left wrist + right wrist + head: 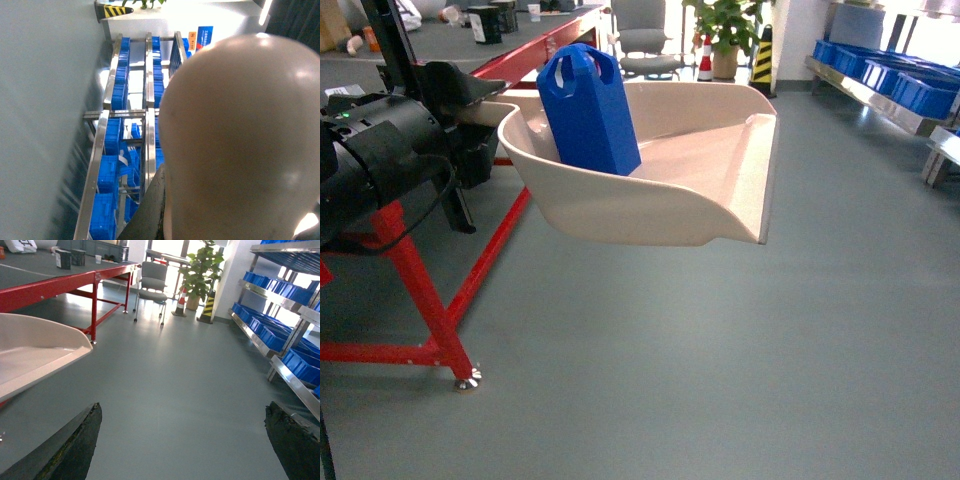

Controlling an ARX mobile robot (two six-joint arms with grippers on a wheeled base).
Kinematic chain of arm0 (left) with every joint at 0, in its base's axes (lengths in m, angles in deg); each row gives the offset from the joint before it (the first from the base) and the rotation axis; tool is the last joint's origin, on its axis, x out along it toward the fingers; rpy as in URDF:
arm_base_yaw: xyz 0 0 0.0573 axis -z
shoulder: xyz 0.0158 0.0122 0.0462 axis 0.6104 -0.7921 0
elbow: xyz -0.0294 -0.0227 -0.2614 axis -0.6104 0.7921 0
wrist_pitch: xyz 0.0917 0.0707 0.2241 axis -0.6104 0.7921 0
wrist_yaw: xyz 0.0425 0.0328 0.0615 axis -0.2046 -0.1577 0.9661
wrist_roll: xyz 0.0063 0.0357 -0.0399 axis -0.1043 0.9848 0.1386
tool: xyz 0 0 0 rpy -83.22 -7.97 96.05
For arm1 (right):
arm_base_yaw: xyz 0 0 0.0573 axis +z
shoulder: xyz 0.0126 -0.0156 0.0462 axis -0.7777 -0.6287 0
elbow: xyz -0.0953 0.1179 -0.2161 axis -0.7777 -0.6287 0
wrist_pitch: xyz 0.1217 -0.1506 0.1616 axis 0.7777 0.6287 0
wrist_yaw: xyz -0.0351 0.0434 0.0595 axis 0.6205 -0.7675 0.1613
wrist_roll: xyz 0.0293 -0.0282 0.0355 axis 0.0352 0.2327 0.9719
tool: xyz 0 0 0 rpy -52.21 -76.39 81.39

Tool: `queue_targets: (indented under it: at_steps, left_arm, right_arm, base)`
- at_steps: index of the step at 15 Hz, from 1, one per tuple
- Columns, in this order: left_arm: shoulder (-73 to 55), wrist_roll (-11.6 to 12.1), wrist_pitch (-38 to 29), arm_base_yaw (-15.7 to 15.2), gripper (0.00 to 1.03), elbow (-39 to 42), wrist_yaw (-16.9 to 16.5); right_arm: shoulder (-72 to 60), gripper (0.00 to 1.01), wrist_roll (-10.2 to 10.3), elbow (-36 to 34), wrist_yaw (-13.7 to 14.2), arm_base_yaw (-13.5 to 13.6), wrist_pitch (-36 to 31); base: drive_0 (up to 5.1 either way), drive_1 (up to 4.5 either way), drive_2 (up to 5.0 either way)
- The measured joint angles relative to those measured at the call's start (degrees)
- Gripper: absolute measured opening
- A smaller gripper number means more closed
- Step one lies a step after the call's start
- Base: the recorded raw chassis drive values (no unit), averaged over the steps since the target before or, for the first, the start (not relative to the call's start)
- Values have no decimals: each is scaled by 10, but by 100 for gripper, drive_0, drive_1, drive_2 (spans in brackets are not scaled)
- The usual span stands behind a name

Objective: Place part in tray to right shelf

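Grey workshop floor [720, 360] carries one red-framed workbench [440, 300] at far left, one grey office chair [645, 40], one potted plant [730, 30] and a stainless-steel rack [280, 305] of blue crates [925, 92] at right. One cream-beige plastic scoop tray [720, 160], raised above the floor, holds one small bright blue boxy part [588, 108] upright at its near-left wall. Right gripper [182, 440] fingers spread apart, empty; left gripper closed on the tray's rim; no writing legible.

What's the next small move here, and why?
Probably turn the base right toward the right shelf while keeping the tray level. The part stands upright, at the tray's near-left side, and the tray hangs over open floor, with the shelf away at the right edge of the head view. The right hand is open and empty.
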Motion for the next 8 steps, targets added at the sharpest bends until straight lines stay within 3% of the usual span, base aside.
queue_targets:
  at_steps: [8]
  left_arm:
    - [0,0,-1,3,15,0,-2]
  right_arm:
    - [0,98,0,0,1,0,2]
  base:
    - [496,-249,-249]
